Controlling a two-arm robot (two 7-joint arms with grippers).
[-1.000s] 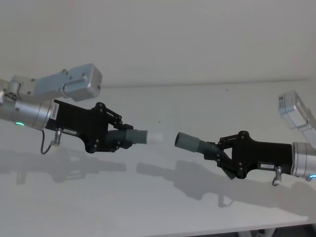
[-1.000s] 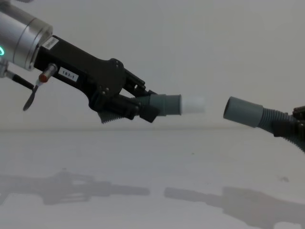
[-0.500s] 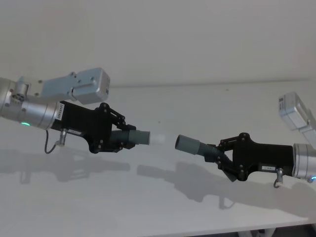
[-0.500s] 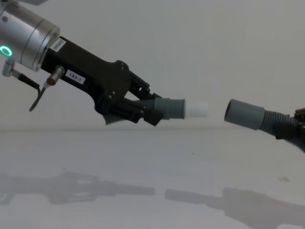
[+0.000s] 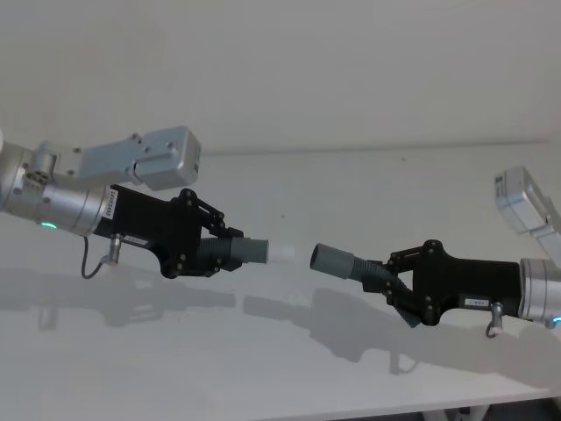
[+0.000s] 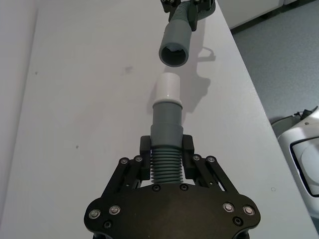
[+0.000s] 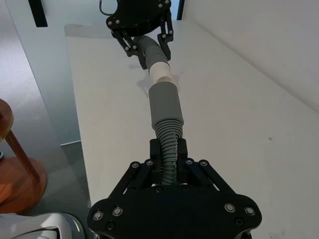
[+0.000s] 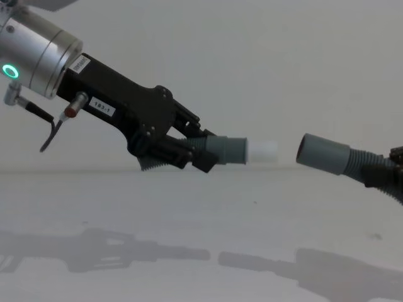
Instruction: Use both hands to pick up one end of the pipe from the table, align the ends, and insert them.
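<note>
The pipe is in 2 pieces, both held in the air above the desk (image 5: 263,351), end facing end near the middle of the scene. The left piece (image 6: 165,167) runs from ribbed hose into a grey cuff and then a narrow white tip (image 8: 262,151). The right piece (image 7: 169,133) ends in a wider open cuff (image 8: 322,153), its mouth turned toward that tip. A short gap parts tip and mouth; they do not touch.

The left pincer (image 5: 225,250) is pinching the ribbed hose just behind the cuff. The right pincer (image 5: 387,276) is pinching its own hose a little farther back from the open cuff. Each end therefore sticks out free ahead of the grip.

I judge the step in hand to be the last alignment before insertion. In the chest view the heights nearly match, but the open cuff slopes down toward the right more steeply than the left piece. The 2 axes therefore meet at a slight angle. In the left wrist view the mouth sits a little to one side of the tip's line.

To do this well, I would first tilt the right piece until its mouth faces the tip squarely and take out the sideways offset. Only then would I close the gap slowly along the shared line. The ribbed hose will probably flex under a push, more so on the right where more of it hangs free. An off-centre push could catch the tip on the rim and bend the hose instead of seating it. Holding 1 arm steady while the other advances seems the safer way.
</note>
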